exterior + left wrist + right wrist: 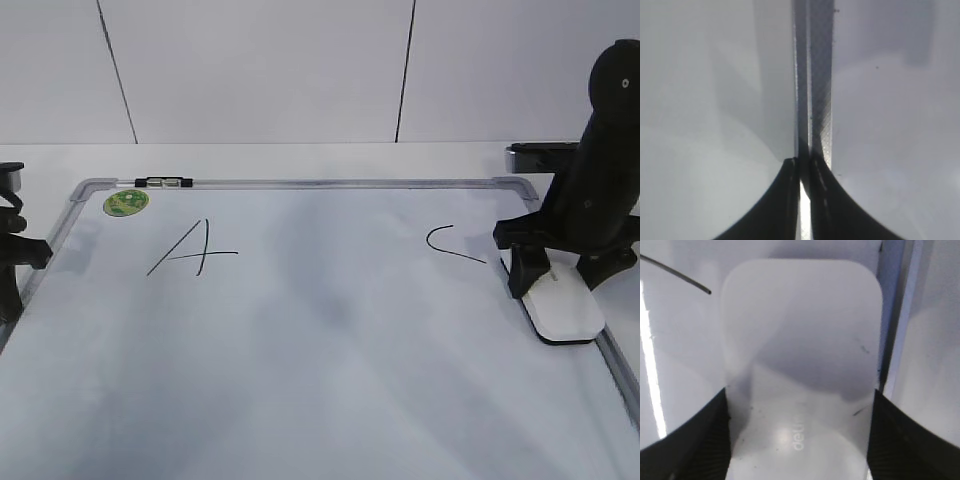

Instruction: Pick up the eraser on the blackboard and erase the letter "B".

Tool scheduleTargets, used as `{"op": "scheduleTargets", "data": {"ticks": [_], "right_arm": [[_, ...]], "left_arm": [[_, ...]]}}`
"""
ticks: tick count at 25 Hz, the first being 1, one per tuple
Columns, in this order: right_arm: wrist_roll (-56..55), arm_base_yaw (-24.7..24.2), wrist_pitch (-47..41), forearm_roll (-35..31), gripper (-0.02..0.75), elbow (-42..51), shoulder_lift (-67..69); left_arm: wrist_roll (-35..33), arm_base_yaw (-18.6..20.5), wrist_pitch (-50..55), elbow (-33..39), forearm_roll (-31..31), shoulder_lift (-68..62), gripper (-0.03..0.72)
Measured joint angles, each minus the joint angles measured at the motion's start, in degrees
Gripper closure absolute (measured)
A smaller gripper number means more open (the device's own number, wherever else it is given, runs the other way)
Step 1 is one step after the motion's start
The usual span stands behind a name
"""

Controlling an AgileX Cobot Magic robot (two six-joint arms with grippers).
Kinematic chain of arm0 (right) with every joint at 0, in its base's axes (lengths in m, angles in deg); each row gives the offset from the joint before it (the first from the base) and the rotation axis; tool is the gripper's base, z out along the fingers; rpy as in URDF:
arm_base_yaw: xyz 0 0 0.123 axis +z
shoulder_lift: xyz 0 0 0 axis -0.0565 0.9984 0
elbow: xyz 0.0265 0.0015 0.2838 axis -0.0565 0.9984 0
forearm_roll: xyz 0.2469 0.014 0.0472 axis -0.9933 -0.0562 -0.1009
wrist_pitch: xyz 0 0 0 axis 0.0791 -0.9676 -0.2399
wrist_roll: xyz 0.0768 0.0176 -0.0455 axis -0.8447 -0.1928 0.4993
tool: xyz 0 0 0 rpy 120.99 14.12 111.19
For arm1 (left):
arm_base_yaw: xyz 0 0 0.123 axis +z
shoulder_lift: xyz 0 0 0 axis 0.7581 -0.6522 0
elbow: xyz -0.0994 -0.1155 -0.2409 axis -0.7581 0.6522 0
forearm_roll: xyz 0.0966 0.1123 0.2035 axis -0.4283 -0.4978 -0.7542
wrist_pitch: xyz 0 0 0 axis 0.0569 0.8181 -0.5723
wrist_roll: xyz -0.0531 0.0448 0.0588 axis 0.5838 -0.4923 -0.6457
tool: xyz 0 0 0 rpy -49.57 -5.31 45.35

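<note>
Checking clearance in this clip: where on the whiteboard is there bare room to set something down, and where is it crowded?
Free: the middle of the whiteboard between the letter A and the letter C, and the whole near half. Crowded: the right edge, where the right gripper straddles the eraser; the far left corner holds a green sticker and marker.

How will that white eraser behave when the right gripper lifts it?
The eraser looks like a stiff block, so it probably won't flex. Its smooth glossy sides may slip between the right gripper's fingers. Lying flat, it seems unlikely to roll.
</note>
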State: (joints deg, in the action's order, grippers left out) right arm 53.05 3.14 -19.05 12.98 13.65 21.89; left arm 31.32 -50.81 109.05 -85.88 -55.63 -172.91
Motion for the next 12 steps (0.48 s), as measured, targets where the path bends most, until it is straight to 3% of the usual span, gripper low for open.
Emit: {"op": "scheduleTargets", "data": {"ticks": [12], "right_arm": [[-2.22,0.00,0.00,0.98,0.201,0.00,0.00]], "left_arm": [[0.00,0.00,0.00,0.00,0.12,0.00,0.664]]}}
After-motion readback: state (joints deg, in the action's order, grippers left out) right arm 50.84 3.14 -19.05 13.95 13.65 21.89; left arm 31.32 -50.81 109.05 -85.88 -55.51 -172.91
